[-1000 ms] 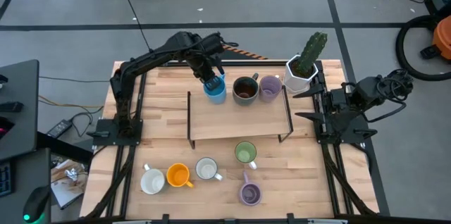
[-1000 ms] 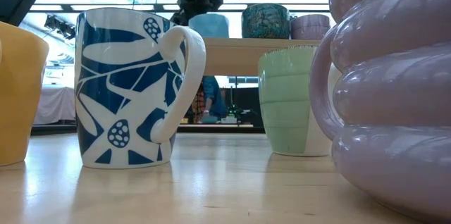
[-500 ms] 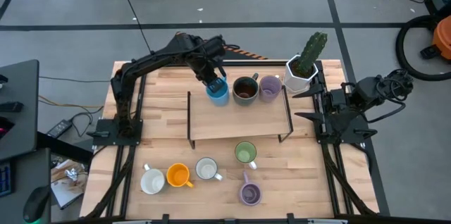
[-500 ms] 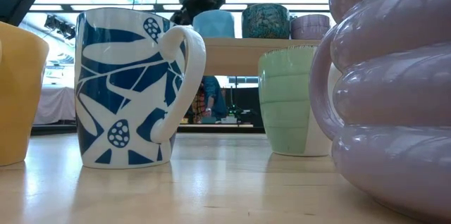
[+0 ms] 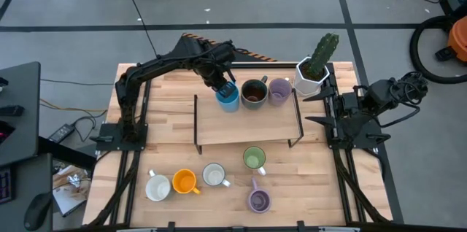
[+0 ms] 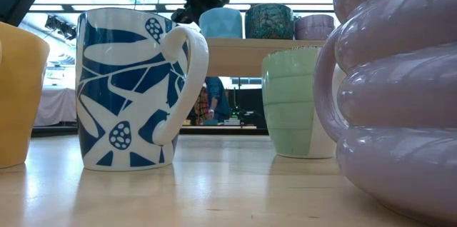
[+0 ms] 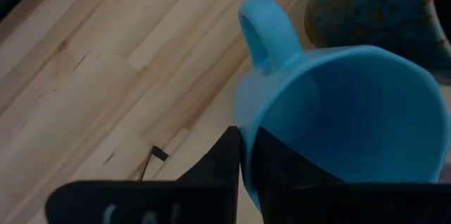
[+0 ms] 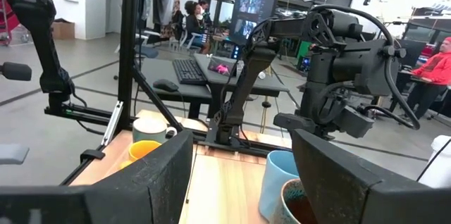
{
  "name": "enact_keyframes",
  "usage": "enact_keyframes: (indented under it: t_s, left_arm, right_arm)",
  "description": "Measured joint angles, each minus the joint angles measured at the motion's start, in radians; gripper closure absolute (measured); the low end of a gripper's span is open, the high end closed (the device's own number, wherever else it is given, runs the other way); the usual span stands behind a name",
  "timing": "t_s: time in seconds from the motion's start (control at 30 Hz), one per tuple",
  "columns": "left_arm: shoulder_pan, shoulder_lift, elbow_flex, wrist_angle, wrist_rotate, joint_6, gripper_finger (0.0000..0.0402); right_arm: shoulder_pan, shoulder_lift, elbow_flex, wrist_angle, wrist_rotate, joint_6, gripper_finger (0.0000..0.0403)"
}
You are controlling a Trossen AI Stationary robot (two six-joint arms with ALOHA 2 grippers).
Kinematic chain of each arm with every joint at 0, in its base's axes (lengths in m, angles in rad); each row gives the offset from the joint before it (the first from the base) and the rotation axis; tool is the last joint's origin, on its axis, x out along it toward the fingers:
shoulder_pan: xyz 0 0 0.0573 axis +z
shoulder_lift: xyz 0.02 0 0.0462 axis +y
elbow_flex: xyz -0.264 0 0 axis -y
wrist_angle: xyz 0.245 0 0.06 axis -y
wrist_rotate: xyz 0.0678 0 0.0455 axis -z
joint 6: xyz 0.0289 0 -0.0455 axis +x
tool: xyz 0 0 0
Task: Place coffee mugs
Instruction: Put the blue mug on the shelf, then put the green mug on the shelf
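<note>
A wooden shelf (image 5: 248,122) stands on the table. On its far part are a blue mug (image 5: 228,99), a dark brown mug (image 5: 253,93) and a purple mug (image 5: 279,90), in a row. My left gripper (image 5: 222,86) is shut on the blue mug, which also shows in the low view (image 6: 220,23). On the table's near part stand a white mug (image 5: 157,187), an orange mug (image 5: 184,182), a white patterned mug (image 5: 214,175), a green mug (image 5: 254,158) and a purple mug (image 5: 258,200). My right gripper (image 5: 315,108) is open and empty at the shelf's right end. My left gripper pinches the blue mug's wall at the rim (image 7: 243,139), one finger inside (image 7: 282,171) the mug and one outside (image 7: 225,164). The fingers come from above, slanting from the far left. The handle (image 7: 266,30) is on the same side. The mug is upright, its base at the shelf top.
A white hexagonal pot with a cactus (image 5: 314,68) stands at the shelf's far right corner, next to the purple mug. The shelf's near half is bare wood. Free table lies to the left and right of the near mugs.
My left gripper has carried the blue mug a little toward the table's right edge, toward the dark brown mug. The mug has stayed upright, and the gripper has stayed shut on it.
</note>
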Motion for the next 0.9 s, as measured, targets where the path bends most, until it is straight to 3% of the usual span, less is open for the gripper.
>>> enact_keyframes:
  t_s: [0.3,0.9]
  left_arm:
    - [-0.005,0.000,0.000,0.001,0.000,-0.008,0.0355]
    - [-0.003,-0.006,0.000,0.050,0.011,0.045,0.0248]
  right_arm:
    - [0.000,0.000,0.000,0.000,0.000,0.000,0.0154]
    - [0.000,0.002,0.000,-0.001,0.000,0.011,0.0154]
